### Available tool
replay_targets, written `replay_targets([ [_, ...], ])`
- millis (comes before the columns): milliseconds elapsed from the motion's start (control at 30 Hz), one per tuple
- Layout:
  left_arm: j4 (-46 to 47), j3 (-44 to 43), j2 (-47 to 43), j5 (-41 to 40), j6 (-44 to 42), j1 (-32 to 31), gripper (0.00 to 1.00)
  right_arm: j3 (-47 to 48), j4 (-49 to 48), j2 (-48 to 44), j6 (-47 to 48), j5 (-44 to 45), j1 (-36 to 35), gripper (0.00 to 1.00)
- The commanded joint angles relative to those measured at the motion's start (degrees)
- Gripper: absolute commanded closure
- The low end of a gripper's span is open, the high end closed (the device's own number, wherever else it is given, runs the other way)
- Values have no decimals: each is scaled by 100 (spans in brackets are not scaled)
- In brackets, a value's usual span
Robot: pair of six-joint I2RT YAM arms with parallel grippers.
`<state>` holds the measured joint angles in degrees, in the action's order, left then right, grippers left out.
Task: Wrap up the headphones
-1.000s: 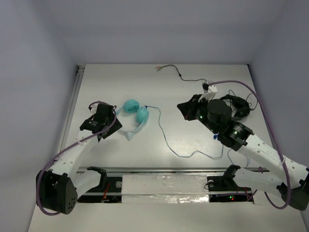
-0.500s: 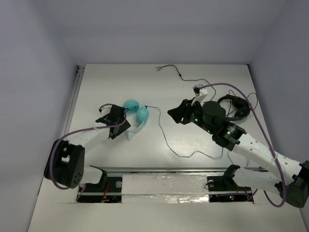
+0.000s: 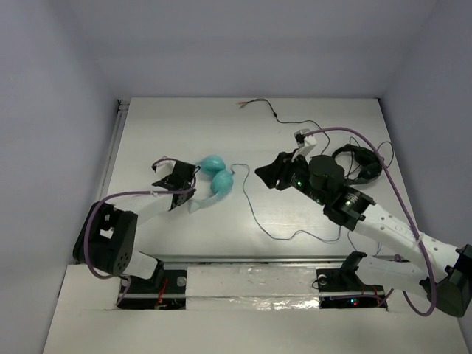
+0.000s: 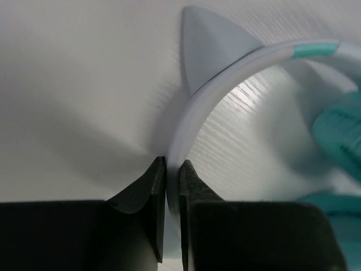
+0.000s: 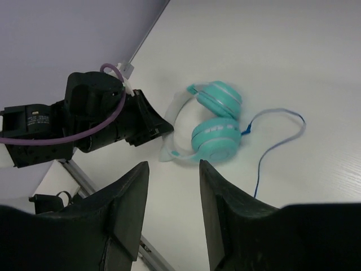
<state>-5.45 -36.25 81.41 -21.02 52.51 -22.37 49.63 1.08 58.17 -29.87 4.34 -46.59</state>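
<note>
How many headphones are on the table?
2. The teal headphones lie left of the middle, their white headband pinched in the left claw. The black headphones lie on the right, partly hidden behind the right arm.

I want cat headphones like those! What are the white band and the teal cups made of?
The headband looks like smooth, slightly glossy hard plastic: light gleams on its even curve. The cups look like matte teal plastic shells; whether they have soft padding can't be told.

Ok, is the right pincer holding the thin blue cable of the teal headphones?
No, the right pincer stands open and empty, and the blue cable lies loose beside the headphones.
</note>
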Motion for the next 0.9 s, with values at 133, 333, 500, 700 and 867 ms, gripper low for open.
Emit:
replay_targets([
  [133,-509,-268,-526,-166,-846,-39,100,-269,-196,54,51,156,-17,65],
  [333,-1474,-1470,-1557,405,-1875,-39,100,-392,-521,344,244,-91,-17,46],
  [500,-2161,-2745,-1742,1036,-2341,-39,100,-383,-679,669,236,-38,35,22],
  [700,-2680,-3818,-1532,1783,-2720,162,100,-761,-943,643,201,303,158,22],
  [867,-2812,-4363,-1479,2435,-2808,347,100,-972,-1486,896,34,173,220,22],
])
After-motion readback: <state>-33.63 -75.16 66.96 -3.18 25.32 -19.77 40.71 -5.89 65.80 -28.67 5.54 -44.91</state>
